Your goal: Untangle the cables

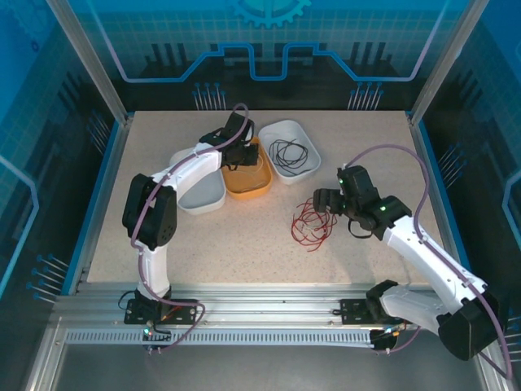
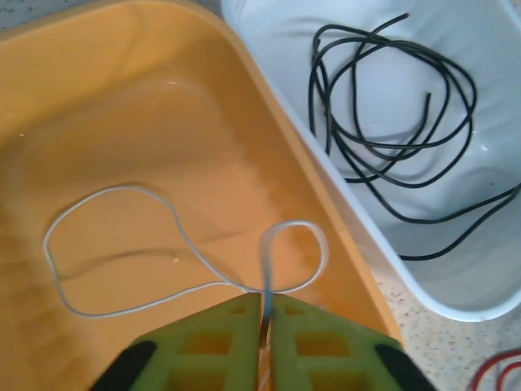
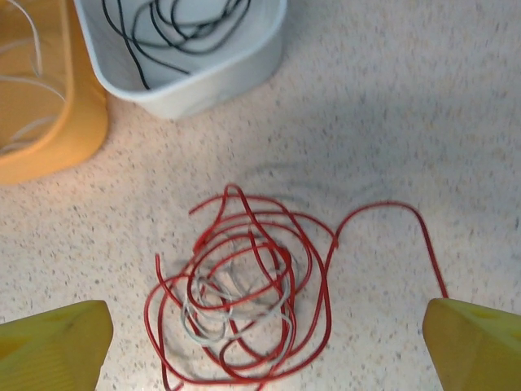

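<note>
Your left claw [image 2: 264, 326] is nearly closed, pinching the white cable [image 2: 122, 244] that loops inside the orange tray [image 2: 122, 98]. Beside it, the black cable [image 2: 391, 122] lies in the white tray [image 2: 456, 269]. Your right claw [image 3: 264, 342] hangs wide above the red cable [image 3: 244, 285], bunched on the counter [image 3: 407, 98].

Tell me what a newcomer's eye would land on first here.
The red wire tangle on the table, in front of the open right claw. Next, the left claw pinching a white wire looped in the orange tray, and the black wire coiled in the white tray beside it.
</note>
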Robot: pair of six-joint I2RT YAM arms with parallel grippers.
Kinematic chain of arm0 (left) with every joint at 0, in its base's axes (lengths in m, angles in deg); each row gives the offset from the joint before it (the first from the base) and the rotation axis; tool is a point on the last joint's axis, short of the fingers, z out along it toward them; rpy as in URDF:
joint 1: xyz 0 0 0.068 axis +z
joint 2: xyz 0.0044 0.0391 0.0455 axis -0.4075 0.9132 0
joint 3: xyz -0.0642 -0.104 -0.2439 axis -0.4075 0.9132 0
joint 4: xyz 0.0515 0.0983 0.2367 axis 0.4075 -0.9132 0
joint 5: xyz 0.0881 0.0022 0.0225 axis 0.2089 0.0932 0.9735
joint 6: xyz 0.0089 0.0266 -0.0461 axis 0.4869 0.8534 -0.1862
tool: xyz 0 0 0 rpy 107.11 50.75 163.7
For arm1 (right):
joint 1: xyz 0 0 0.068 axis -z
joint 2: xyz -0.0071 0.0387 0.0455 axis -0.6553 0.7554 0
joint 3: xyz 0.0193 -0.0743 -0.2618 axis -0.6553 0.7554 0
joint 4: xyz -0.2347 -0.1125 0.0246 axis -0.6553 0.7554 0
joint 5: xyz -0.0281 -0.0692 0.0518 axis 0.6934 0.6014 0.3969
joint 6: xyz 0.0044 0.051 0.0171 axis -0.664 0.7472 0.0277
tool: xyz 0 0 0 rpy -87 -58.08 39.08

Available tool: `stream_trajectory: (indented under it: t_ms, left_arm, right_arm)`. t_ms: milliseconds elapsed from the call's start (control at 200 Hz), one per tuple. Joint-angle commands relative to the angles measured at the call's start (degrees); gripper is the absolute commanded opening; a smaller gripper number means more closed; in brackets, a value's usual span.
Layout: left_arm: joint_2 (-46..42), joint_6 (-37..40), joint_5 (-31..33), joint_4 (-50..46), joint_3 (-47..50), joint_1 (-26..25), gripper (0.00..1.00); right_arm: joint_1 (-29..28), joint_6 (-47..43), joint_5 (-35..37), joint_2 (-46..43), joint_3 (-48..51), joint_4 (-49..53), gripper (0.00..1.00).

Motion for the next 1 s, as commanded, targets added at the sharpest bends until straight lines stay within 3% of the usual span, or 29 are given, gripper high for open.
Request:
stream_trajectory:
  t_ms: [0, 90, 275, 465, 525, 600, 835, 996]
  left_arm:
    - [0.48, 1.63, 0.63, -1.33, 1.08, 0.04, 0.30]
    - [-0.25, 1.56, -0.41, -1.58, 0.82, -0.04, 0.54]
    - [-5.39, 0.15, 1.01, -2.15, 2.72, -0.09, 0.69]
    - [-16.16, -2.48, 0.79, 2.03, 11.75, -2.15, 0.85]
    - [-19.75, -3.97, -0.59, 4.94, 16.03, -3.92, 0.99]
    - [-23.57, -5.70, -1.29, 9.28, 21.65, -6.98, 0.99]
    - [-27.85, -9.28, 6.40, 21.40, 36.34, -20.74, 0.99]
    - [-28.37, -19.81, 7.31, 31.33, 46.26, -23.79, 0.99]
  right_arm:
    - [0.83, 2.80, -2.01, -2.33, 3.32, 2.02, 0.97]
    - [1.02, 3.61, -2.19, -3.20, 5.03, 2.31, 0.94]
    - [1.04, 5.48, -3.36, -4.78, 7.30, 3.92, 0.83]
    - [1.06, 7.47, -4.08, -5.45, 8.76, 5.34, 0.71]
    - [1.25, 8.54, -3.77, -5.29, 9.60, 5.32, 0.71]
    - [1.51, 9.29, -4.64, -4.70, 10.57, 4.03, 0.70]
    - [1.00, 9.23, -10.03, -0.48, 10.06, -0.68, 0.66]
    - [-2.99, 6.48, -8.53, 2.33, 5.75, -0.62, 0.55]
